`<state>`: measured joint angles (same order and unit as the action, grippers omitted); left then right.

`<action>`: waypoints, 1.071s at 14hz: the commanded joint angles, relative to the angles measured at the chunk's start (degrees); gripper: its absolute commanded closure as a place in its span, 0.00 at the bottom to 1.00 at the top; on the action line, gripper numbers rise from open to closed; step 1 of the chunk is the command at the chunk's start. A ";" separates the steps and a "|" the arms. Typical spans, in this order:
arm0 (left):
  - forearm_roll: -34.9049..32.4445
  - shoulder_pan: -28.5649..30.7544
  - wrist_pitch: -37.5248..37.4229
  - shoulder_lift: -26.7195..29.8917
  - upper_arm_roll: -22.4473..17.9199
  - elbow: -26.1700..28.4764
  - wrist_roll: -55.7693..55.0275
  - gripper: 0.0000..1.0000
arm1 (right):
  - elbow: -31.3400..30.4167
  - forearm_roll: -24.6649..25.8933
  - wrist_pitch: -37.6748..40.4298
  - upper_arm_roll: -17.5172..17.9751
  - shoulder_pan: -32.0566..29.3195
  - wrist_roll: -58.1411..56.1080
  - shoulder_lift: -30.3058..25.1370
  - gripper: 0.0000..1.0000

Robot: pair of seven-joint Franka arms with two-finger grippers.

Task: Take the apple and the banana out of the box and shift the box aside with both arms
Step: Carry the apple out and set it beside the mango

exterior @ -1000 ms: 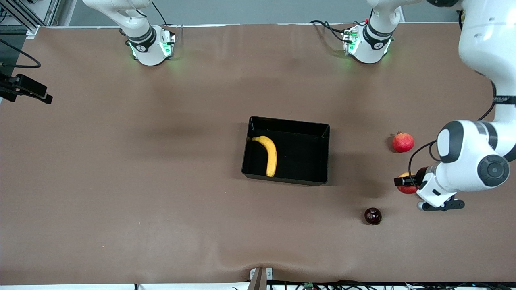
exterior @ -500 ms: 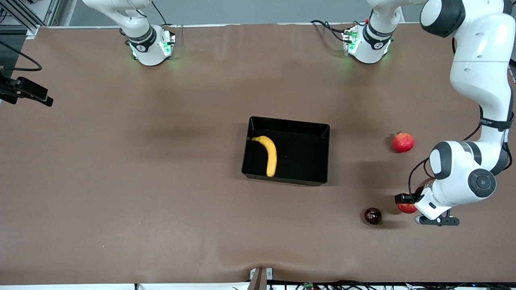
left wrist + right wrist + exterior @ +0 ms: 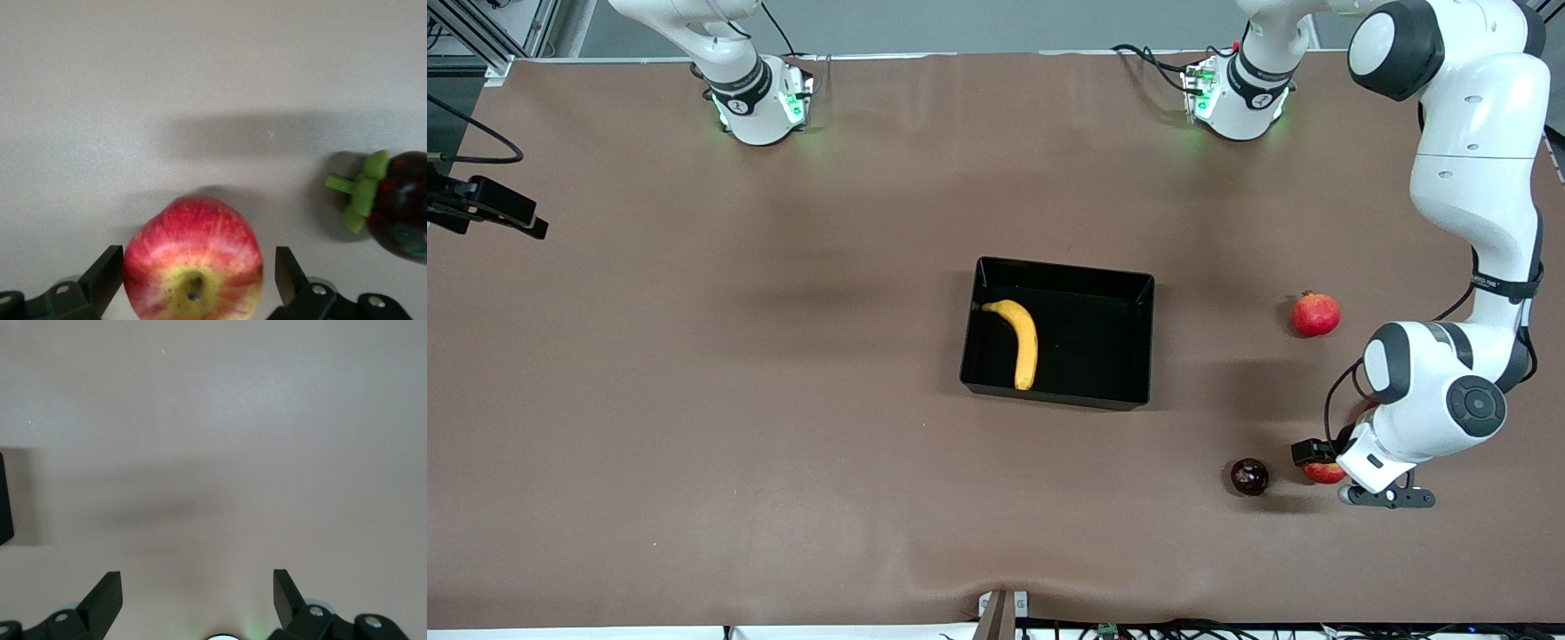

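1. Since a second ago the left gripper [image 3: 1319, 464] has carried the apple [image 3: 1325, 472] from a spot between the pomegranate and the mangosteen down to the table nearer the front camera, and its fingers have spread off the fruit.
2. The apple, red with yellow streaks, now sits on the brown table [image 3: 783, 400] just beside the dark mangosteen [image 3: 1249, 476], toward the left arm's end.
3. In the left wrist view the apple [image 3: 193, 267] lies between the two black fingers [image 3: 103, 280], with a gap visible only on the right side; the fingers stand apart and do not press it.
4. The left arm [image 3: 1476, 178] reaches from its base out along the table's end, its forearm folded down and its wrist turned toward the apple.
5. The banana [image 3: 1021, 342] lies inside the black box [image 3: 1149, 338] at mid-table, along the wall toward the right arm's end.
6. The pomegranate [image 3: 1316, 315] rests farther from the front camera than the apple, well apart from it.
7. The right arm waits; its gripper [image 3: 193, 600] hangs over bare table, fingers wide apart.
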<state>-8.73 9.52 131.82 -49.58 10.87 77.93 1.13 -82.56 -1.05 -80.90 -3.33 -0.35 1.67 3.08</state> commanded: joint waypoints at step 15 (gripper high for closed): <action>-0.68 -15.02 -24.35 12.94 18.75 0.30 -45.21 0.00 | 0.20 -0.09 -6.99 0.25 -0.09 0.26 6.76 0.00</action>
<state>-8.71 -1.23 105.76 -35.04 30.19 78.51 -38.08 -82.72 -1.06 -87.53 -3.22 -0.21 1.67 9.41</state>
